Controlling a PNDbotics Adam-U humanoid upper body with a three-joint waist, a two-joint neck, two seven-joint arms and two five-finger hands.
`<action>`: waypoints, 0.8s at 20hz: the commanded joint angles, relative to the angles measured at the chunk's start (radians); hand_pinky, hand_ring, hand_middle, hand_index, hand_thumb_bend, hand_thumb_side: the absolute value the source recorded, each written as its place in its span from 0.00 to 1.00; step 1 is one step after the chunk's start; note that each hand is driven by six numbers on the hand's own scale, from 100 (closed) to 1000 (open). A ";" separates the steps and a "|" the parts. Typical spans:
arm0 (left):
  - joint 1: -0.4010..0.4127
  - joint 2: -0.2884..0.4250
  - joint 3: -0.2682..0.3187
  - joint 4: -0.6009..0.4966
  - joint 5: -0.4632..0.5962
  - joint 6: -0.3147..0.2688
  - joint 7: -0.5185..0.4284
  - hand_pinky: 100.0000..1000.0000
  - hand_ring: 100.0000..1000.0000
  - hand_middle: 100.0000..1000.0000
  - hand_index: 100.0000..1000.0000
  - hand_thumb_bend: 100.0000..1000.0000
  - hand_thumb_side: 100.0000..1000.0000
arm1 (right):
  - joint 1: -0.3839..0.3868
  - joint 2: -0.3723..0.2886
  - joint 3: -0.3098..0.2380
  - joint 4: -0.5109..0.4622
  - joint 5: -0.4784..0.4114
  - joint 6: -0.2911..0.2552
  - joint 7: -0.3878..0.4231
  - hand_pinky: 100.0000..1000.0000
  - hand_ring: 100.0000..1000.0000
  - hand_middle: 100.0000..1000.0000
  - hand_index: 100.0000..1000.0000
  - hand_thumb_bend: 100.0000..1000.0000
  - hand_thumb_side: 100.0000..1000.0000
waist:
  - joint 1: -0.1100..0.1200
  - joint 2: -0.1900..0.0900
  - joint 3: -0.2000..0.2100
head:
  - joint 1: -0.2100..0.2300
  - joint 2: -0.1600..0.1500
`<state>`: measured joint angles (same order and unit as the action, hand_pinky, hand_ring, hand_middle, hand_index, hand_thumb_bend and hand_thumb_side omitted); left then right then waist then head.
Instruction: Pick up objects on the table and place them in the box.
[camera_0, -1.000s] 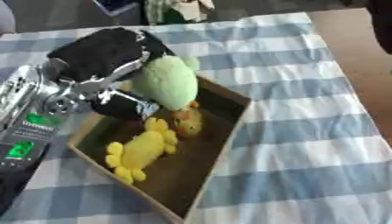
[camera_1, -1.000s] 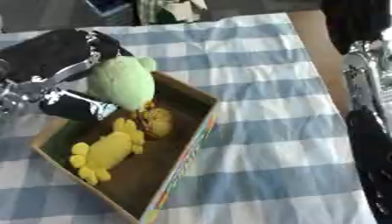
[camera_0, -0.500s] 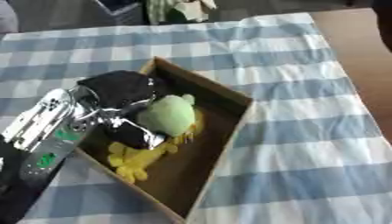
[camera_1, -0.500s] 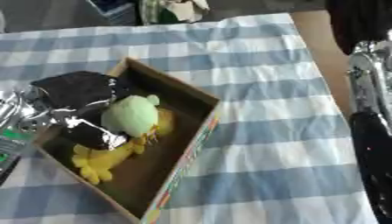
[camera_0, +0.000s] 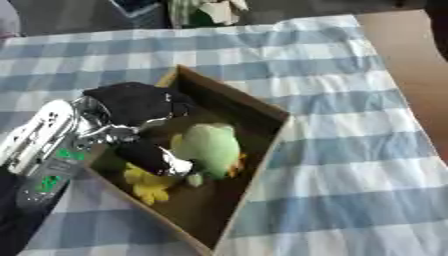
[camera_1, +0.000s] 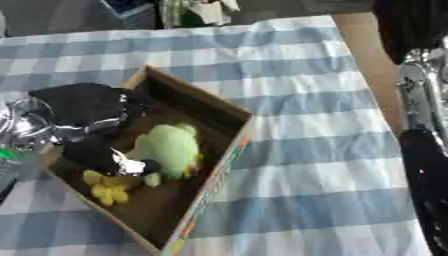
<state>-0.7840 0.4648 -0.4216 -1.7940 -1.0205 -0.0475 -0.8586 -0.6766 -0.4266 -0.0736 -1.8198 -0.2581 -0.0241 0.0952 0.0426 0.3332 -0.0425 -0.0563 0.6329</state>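
**A:** Describe the work surface.

**B:** A table under a blue-and-white checked cloth (camera_0: 350, 150). Clutter lies along the far edge; it cannot be identified. Bare wood shows at the right.

**A:** Working left to right, what is on the cloth?

**B:** The left hand (camera_0: 140, 107) enters from the lower left and reaches into a brown cardboard box (camera_0: 262, 150). Its fingers are spread open beside a green plush toy (camera_0: 210, 147). They no longer grip the toy. The toy sits low in the box, beside a yellow plush toy (camera_0: 149, 182) lying on the box floor.

**A:** And the right side?

**B:** The right arm (camera_1: 424, 125) runs down the right border in the right eye view. Its hand is only partly in view, so its state cannot be reported.

**A:** Task status?

**B:** Judged nearly complete. Three toys are inside the box. No loose item is visible on the cloth around it.

**A:** Remaining steps?

**B:** Probably: lift the left hand out of the box. Anything beyond the view edges cannot be accounted for.
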 joint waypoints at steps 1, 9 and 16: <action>-0.010 -0.002 0.047 -0.047 0.007 0.030 0.025 0.84 0.98 0.95 1.00 0.34 1.00 | -0.008 -0.021 -0.009 -0.019 -0.008 0.002 -0.003 0.83 0.76 0.64 0.82 0.00 0.83 | -0.004 -0.026 0.001 | -0.005 0.007; -0.017 -0.087 0.215 -0.198 0.096 0.142 0.142 0.72 0.85 0.83 1.00 0.00 0.92 | -0.004 -0.022 -0.018 -0.024 -0.009 0.004 -0.018 0.83 0.76 0.64 0.82 0.00 0.83 | -0.011 -0.028 0.020 | -0.022 0.025; 0.035 -0.150 0.385 -0.206 0.196 0.242 0.247 0.58 0.72 0.72 0.93 0.00 0.84 | 0.004 -0.025 -0.026 -0.041 -0.012 -0.001 -0.044 0.82 0.75 0.64 0.82 0.00 0.79 | -0.018 -0.030 0.047 | -0.023 0.039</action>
<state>-0.7386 0.3152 -0.0733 -1.9815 -0.8439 0.1778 -0.6315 -0.6614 -0.4269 -0.0883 -1.8361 -0.2631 -0.0237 0.0588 0.0267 0.3293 0.0036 -0.0782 0.6648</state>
